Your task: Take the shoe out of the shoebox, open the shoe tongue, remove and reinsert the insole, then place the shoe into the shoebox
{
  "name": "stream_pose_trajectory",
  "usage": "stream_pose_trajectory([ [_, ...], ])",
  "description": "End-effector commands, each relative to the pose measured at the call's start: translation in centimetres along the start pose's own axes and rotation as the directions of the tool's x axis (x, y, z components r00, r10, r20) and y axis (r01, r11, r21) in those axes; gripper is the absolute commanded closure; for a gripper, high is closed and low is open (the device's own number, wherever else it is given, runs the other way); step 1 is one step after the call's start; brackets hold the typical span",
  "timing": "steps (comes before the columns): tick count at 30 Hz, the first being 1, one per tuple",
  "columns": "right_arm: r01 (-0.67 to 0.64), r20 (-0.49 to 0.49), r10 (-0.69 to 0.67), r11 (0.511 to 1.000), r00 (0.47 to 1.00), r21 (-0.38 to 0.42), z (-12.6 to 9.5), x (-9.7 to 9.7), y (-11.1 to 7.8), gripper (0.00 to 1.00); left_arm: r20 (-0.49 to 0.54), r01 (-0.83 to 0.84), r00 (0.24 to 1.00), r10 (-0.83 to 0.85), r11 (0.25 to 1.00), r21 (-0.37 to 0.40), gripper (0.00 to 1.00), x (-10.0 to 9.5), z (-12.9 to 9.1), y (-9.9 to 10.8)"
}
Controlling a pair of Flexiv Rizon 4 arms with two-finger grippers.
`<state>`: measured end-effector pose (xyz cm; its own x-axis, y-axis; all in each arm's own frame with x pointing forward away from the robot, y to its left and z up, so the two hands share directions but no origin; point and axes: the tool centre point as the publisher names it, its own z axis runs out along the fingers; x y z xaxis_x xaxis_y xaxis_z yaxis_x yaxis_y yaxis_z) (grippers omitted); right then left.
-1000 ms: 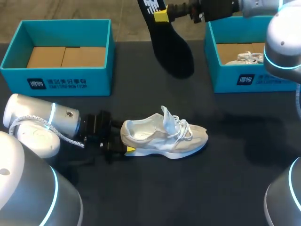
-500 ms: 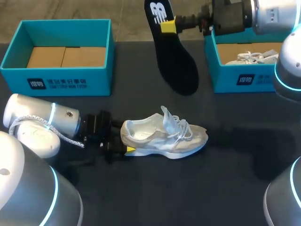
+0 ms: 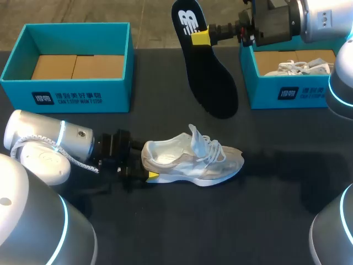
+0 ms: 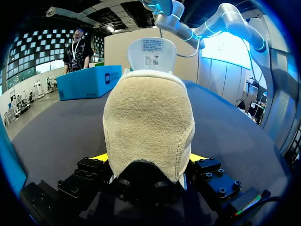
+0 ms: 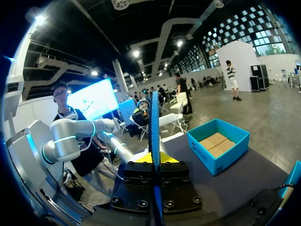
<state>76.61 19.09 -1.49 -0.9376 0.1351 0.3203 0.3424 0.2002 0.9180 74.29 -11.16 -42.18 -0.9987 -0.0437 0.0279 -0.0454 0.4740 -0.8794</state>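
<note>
A white and beige sneaker lies on its sole on the dark table, toe to the right, tongue pulled up. My left gripper is shut on its heel, one finger on each side; in the left wrist view the heel fills the space between the yellow tips of that gripper. My right gripper is shut on the heel end of a black insole, which hangs in the air above the table's far side. The right wrist view shows this insole edge-on between the fingers of my right gripper.
A teal shoebox with a bare cardboard floor stands at the back left. A second teal shoebox at the back right holds another white shoe. My left arm's big joints fill the near left corner.
My right gripper has carried the insole to the right and a little nearer, its toe end now hanging lower. The shoe and my left gripper have stayed put.
</note>
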Motion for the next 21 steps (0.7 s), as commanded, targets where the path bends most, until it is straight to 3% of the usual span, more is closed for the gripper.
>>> stream_pose_trajectory([
  [1, -0.125, 0.057, 0.124, 0.992, 0.991, 0.013, -1.0, -0.2, 0.0, 1.0, -0.002, 0.0, 1.0, 0.0, 1.0, -0.004, 1.0, -0.1, 0.0, 0.2],
  [9, -0.248, 0.081, 0.253, 0.967, 0.964, -0.065, -3.5, 0.5, 2.2, 1.0, -0.002, 0.0, 1.0, 0.0, 1.0, -0.004, 1.0, -0.1, 0.0, 0.2],
  [21, -0.267, 0.118, 0.282, 0.955, 0.952, -0.129, -3.4, 2.7, 3.0, 1.0, -0.002, 0.0, 1.0, 0.0, 1.0, -0.004, 1.0, -0.1, 0.0, 0.2],
])
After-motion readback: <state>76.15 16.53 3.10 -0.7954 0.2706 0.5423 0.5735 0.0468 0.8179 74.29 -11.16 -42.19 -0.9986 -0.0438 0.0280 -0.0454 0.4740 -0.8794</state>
